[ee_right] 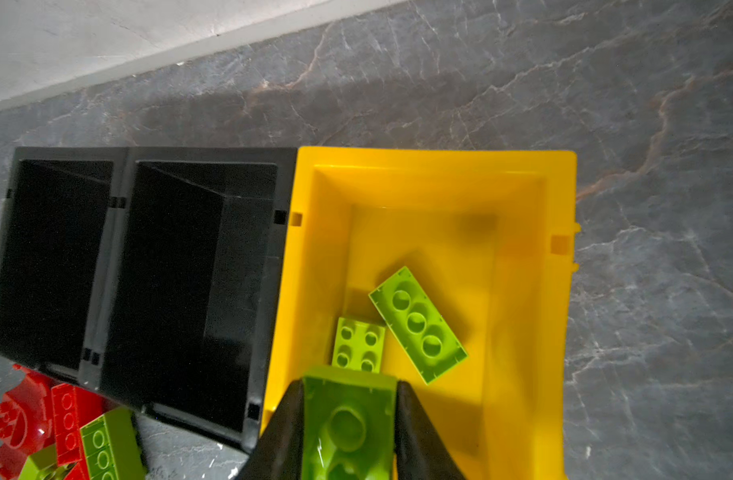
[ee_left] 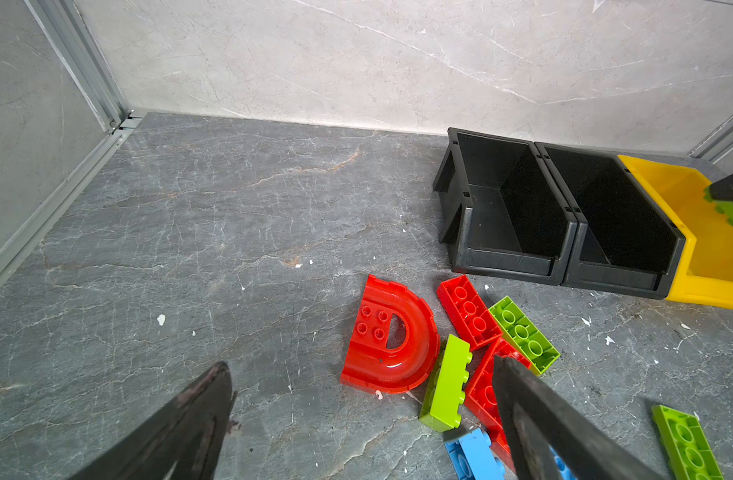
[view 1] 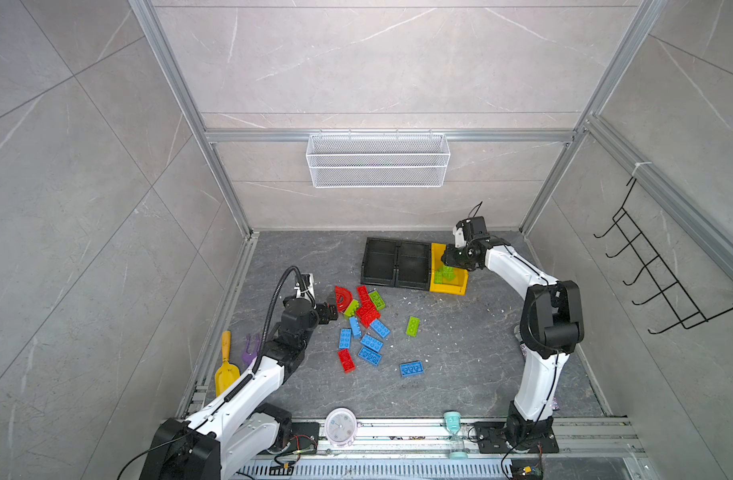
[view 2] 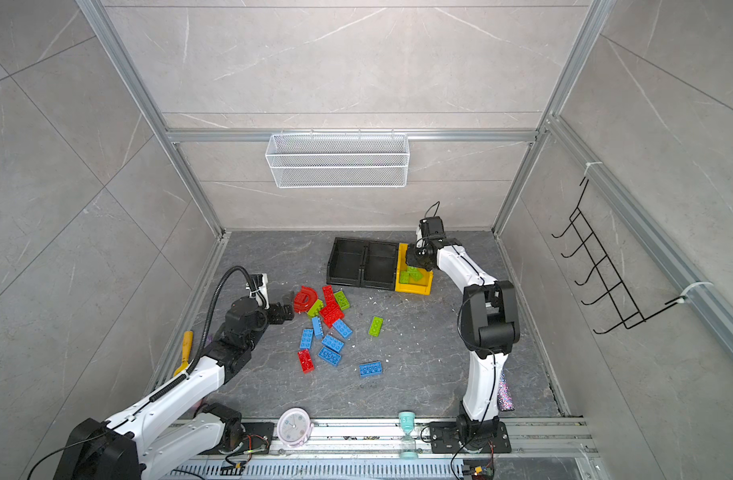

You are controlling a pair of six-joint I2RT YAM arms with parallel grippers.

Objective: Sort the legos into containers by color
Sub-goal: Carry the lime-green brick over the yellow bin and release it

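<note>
My right gripper (ee_right: 350, 384) is shut on a lime green lego (ee_right: 348, 424) and holds it above the yellow container (ee_right: 435, 158), where two green legos (ee_right: 416, 324) lie. In both top views this gripper (view 1: 447, 264) hangs over that bin. Two black containers (view 1: 396, 264) stand to its left, with nothing showing inside. My left gripper (ee_left: 361, 363) is open, low over the floor, at the red arch (ee_left: 391, 336) on the left end of the mixed pile (view 1: 364, 309). Blue legos (view 1: 371, 343), a red one (view 1: 346, 360) and a lone green one (view 1: 412, 325) lie scattered nearer the front.
A white wire basket (view 1: 377, 160) hangs on the back wall. A yellow shovel (view 1: 225, 370) and a purple tool (view 1: 251, 347) lie by the left rail. A clock (view 1: 339, 426) and an hourglass (view 1: 454, 432) stand on the front rail. A black hook rack (view 1: 655, 270) hangs on the right wall.
</note>
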